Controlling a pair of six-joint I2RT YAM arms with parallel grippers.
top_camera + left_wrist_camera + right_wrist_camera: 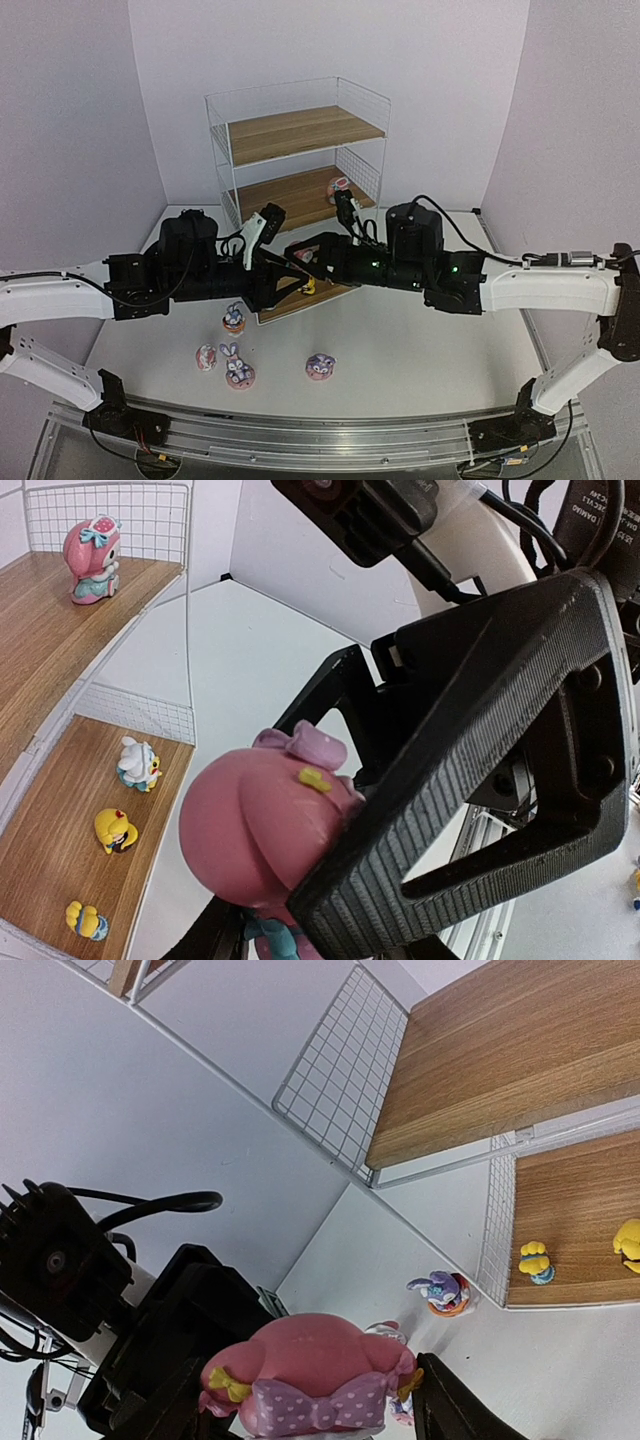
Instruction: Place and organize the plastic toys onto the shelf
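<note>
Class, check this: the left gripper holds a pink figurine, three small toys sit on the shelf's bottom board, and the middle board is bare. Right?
No: the middle board is not bare; a pink toy stands on it, as the top external view shows. The left gripper does hold a pink figurine, and three small toys sit on the bottom board.

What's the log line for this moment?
left gripper: shut on pink round plastic figurine | right gripper: jaws flanking same figurine, grip unclear | white wire shelf: four shelved toys | table: four loose toys
</note>
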